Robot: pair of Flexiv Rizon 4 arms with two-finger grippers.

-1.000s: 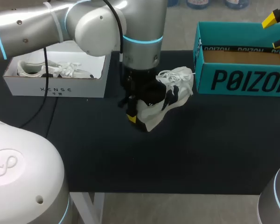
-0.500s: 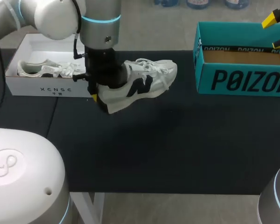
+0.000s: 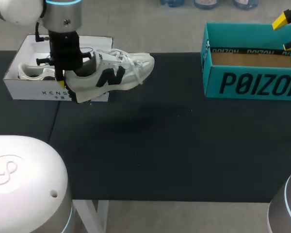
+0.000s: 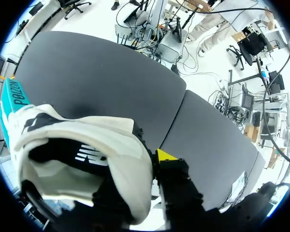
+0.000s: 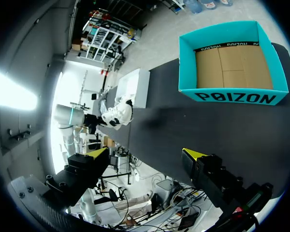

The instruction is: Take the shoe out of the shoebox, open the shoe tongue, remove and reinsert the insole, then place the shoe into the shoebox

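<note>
Dark worktop (image 3: 160, 145) below, and the left gripper (image 3: 67, 80) clamps the heel of a white sneaker with black logo (image 3: 114, 73), held aloft just over the front wall of the white cardboard shoebox (image 3: 24, 91). The right gripper (image 5: 145, 154) is spread wide, well apart from that box.

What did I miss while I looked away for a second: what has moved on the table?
The left gripper, holding the shoe by its heel throughout, carried it from the middle of the table leftward to the white box, turning it side-on. The teal box, the second shoe in the white box and the open right gripper stayed put.
</note>
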